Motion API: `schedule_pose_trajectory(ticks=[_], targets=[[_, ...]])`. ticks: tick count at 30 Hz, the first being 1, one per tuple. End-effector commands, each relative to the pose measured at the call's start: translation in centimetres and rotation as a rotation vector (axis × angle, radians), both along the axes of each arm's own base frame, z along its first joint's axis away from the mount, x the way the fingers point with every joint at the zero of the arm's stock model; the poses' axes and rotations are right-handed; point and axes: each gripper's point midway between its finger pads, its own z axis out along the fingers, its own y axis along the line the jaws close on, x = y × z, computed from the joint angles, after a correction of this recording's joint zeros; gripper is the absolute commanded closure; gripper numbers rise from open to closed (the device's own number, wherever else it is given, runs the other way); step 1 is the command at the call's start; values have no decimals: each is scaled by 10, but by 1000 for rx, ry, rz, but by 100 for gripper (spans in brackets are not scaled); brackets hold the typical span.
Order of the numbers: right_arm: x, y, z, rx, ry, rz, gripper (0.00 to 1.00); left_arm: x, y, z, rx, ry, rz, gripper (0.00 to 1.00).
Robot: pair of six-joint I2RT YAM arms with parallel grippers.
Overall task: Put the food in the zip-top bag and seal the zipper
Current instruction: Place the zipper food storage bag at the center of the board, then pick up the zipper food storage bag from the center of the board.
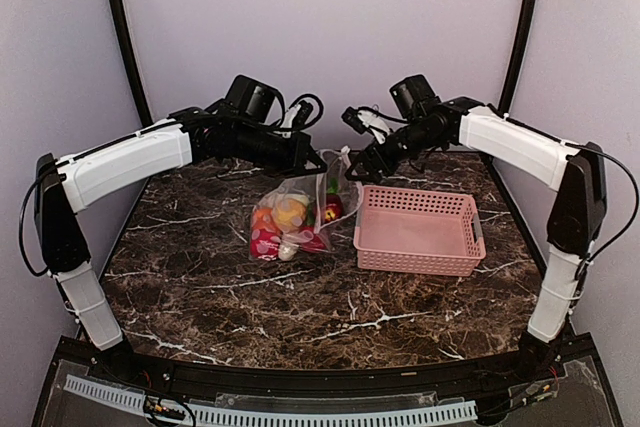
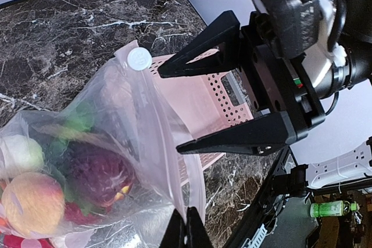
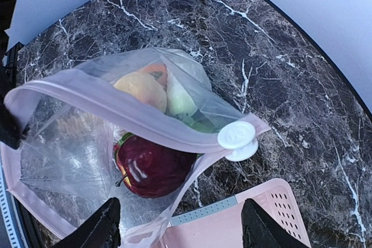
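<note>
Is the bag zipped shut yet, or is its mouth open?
Open. The zipper's two strips gape apart in the right wrist view, slider parked at one end, food visible inside.

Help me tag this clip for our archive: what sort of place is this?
Probably a robot test cell in a lab, not a kitchen: two arms bolted at a marble-patterned table, plain pale walls with black frame posts closing it in, and toy food in a zip-top bag as props.

Top view high, behind; wrist views close, sharing zip-top bag [image 3: 64, 143].
</note>
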Motion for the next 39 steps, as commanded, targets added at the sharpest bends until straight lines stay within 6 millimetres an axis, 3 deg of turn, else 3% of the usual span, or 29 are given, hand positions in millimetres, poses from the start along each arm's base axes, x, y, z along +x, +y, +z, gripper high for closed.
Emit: schedule_pose_trajectory(ticks=[1,3,5,6,8,12,13,14,15,16,18,21,24,29,31,34,39], targets=[[8,4,-15,-21,56,-35,34,-4,8,25,-35,-59,-5,99],[8,5,-18,-23,76,-38,49,-4,10,24,-26,-64,2,99],[9,6,-13,-15,69,-40,79,-2,12,22,-11,-66,13,99],[9,7,-7,-5,60,-38,89,-3,14,22,-6,-67,15,99],[8,11,12,30,41,-18,93,-3,17,23,1,-74,22,99],[-3,27,86,157,-57,88,93,-9,19,46,-56,-132,7,98],[-7,30,103,189,-87,110,93,-12,20,63,-93,-178,-5,90],[-12,34,115,218,-110,138,93,-14,21,66,-99,-194,-9,84],[-16,38,123,236,-130,162,92,-17,26,81,-113,-251,-9,73],[-18,41,124,235,-147,170,92,-18,30,82,-106,-272,-6,69],[-15,47,109,192,-149,155,92,-20,42,90,-82,-351,10,64],[-17,48,88,156,-81,139,91,-22,53,85,-41,-416,17,76],[-16,35,82,114,-110,91,76,-20,55,69,3,-384,19,77],[-6,-16,83,64,-148,-45,63,-12,60,51,71,-367,50,65],[-2,-37,75,68,-126,-104,51,-9,62,50,88,-378,61,60],[-6,-59,45,69,-26,-160,46,-4,64,51,108,-394,84,53],[-20,-63,-12,59,117,-171,42,1,64,51,108,-393,103,34]])
